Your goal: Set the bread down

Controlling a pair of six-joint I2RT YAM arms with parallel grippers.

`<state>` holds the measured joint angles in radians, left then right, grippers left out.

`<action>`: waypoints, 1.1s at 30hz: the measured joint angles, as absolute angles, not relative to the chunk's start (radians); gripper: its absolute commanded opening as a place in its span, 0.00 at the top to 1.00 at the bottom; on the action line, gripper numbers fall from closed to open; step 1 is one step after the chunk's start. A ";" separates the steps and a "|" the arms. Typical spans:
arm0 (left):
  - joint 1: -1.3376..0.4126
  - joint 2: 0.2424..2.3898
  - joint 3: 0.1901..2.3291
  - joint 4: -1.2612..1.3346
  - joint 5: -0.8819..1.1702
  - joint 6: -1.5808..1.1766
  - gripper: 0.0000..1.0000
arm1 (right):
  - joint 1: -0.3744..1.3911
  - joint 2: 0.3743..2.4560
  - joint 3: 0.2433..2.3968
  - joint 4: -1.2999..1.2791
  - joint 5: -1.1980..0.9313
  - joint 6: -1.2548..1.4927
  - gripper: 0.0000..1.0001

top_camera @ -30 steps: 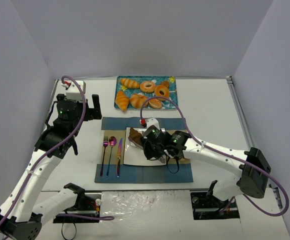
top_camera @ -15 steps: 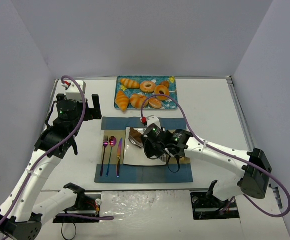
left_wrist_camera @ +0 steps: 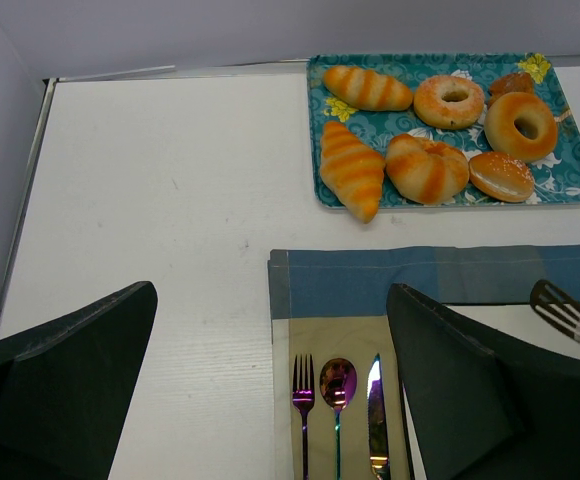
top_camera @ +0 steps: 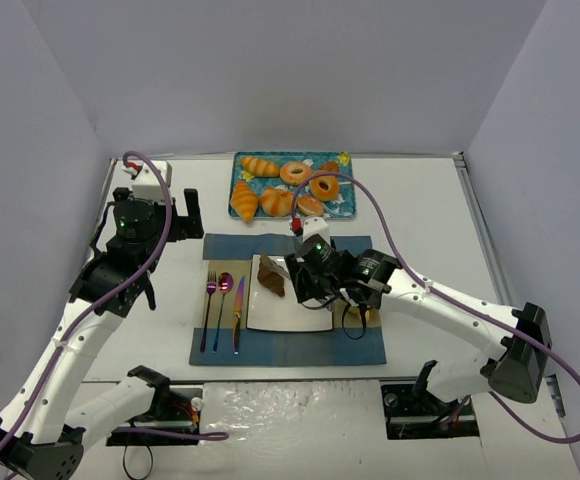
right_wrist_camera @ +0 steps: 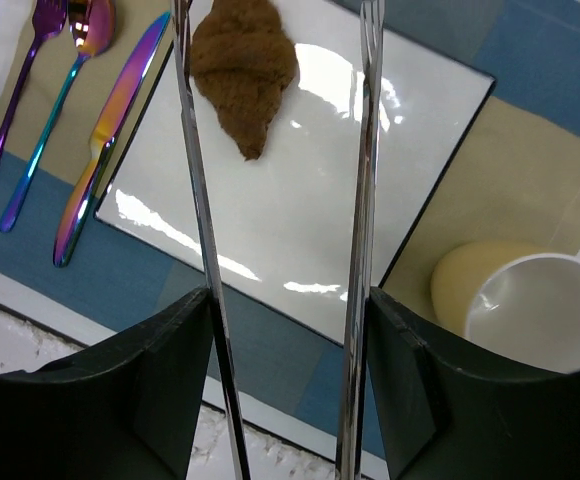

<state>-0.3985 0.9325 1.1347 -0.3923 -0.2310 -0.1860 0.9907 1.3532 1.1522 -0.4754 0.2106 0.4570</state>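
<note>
One item in play: the bread [right_wrist_camera: 242, 65], a dark brown ridged croissant. It lies on the white plate [right_wrist_camera: 320, 230], at the corner nearest the knife [right_wrist_camera: 110, 130], fat end away from me and tail pointing along the plate.

Right gripper [right_wrist_camera: 288, 300]: my fingers press on the outsides of the tongs [right_wrist_camera: 198, 200]. The tong arms are sprung well apart with nothing between them. One arm runs just beside the bread's flank; can't tell if it touches.

Left gripper [left_wrist_camera: 272, 300]: spread wide, holding nothing, hovering near the placemat [left_wrist_camera: 420, 280] corner, well apart from the bread.

Handling, my read:
- Light, probably soft, so it will squash if pinched hard.
- Surface looks matte and rough, so it shouldn't slip on the metal.
- The tapered tail is a bad hold and would likely pivot.
- If I regrip, go across the thick ridged middle, one tong arm on each flank, light squeeze.

Placement looks done. Main risk is an arm snagging the bread on the way out.
</note>
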 measured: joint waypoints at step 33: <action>-0.399 0.933 1.135 -0.392 -0.230 -0.186 0.03 | 0.057 1.742 1.370 -0.301 0.167 0.352 0.46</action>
<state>-0.3992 0.9334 1.1347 -0.3923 -0.2302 -0.1864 0.0572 1.7423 1.3695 -0.3012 0.1673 0.3525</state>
